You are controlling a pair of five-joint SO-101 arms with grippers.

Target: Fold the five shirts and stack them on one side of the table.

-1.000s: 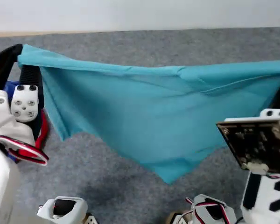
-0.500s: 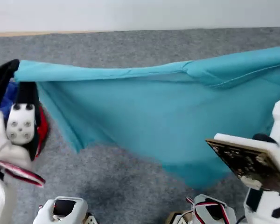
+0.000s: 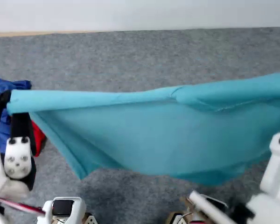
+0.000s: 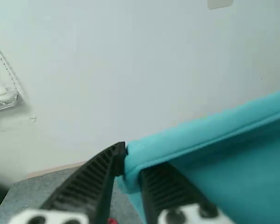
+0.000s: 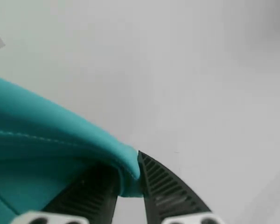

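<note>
The teal shirt hangs in the air over the grey table, stretched by its top edge between the two arms. The left tool is clamped on one corner of that edge, and the right tool is pinched shut on the opposite corner.

Over the last second both arms have drawn the shirt back toward the near side of the table. The taut edge now sits lower in the high view, and the hanging point of cloth has flattened into a shallower drape.

That shift has uncovered a blue garment beside the left arm, with a red garment next to it. The shirt looks spread and ready to be laid flat for folding. No fold is made yet.
</note>
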